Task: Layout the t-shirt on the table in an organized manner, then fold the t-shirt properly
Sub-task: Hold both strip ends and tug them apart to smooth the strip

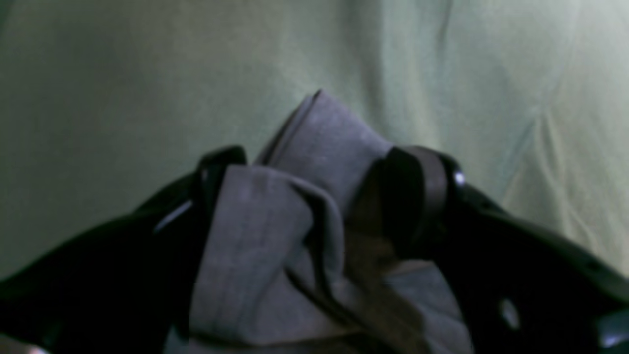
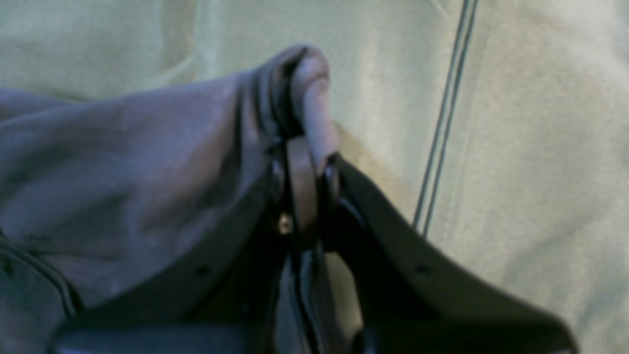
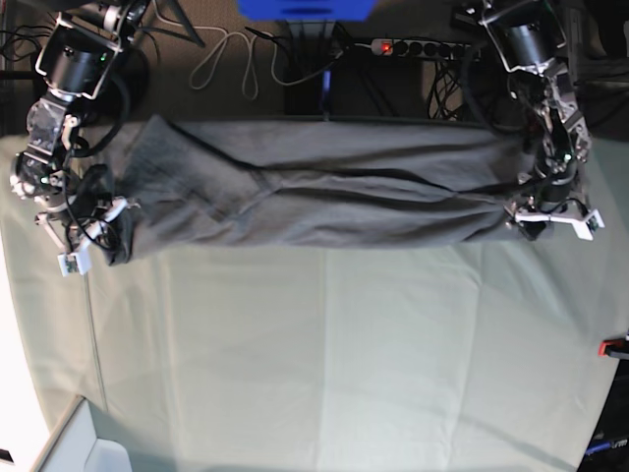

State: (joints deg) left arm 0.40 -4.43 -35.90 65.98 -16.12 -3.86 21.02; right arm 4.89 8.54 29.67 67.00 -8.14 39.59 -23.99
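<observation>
T-shirt [image 1: 314, 206] fills the left wrist view, a bunched grey fold lying between the left gripper's [image 1: 322, 169] jaws above the table [image 1: 98, 98]. Right wrist view: the right gripper [image 2: 304, 172] is clamped narrow on a hem ridge. Base view: the shirt hangs stretched wide across the table's far edge, the right gripper holding one end, the left still open around the other.

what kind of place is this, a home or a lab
Most likely a robotics lab: a cloth-covered table with a red clamp at its edge, a power strip among loose cables behind, and two arms at a t-shirt.
</observation>
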